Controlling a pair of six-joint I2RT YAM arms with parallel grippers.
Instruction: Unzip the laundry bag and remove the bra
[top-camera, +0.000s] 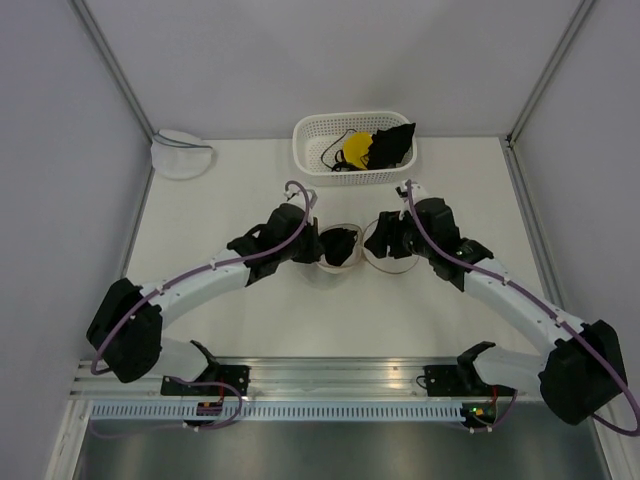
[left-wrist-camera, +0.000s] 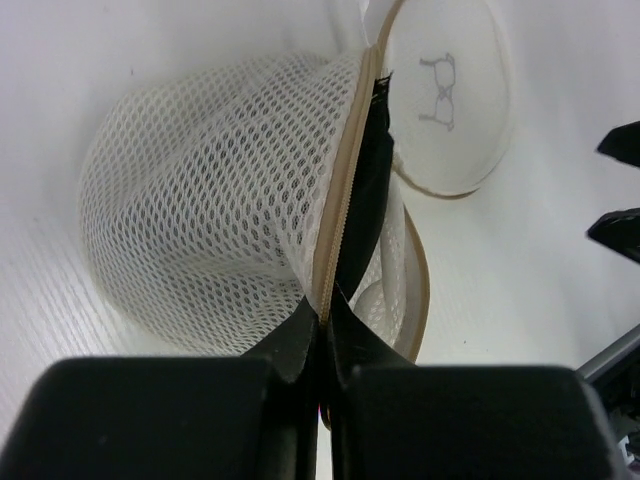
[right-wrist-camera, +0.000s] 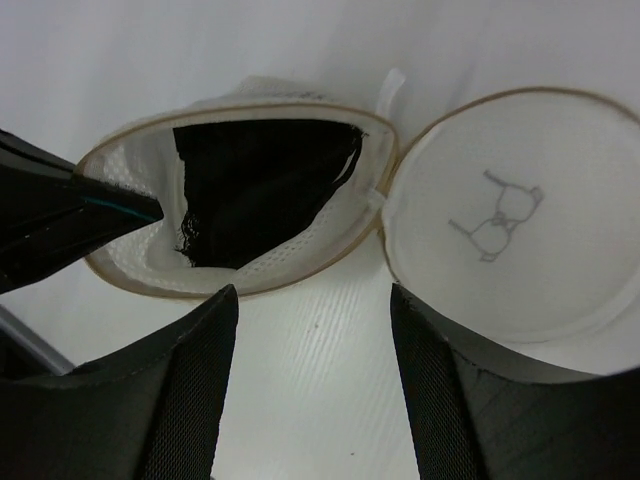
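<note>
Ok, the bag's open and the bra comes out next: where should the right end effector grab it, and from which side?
Probably the bra's bunched fabric showing in the laundry bag's mouth, entering straight through the opening from the lid side. The lid lies flipped open, and the left end effector pinches the opposite rim.

place: lab test cell | cues: white panel walls (top-camera: 300, 60), aluminium rail (top-camera: 330, 372), table (top-camera: 350, 320)
</note>
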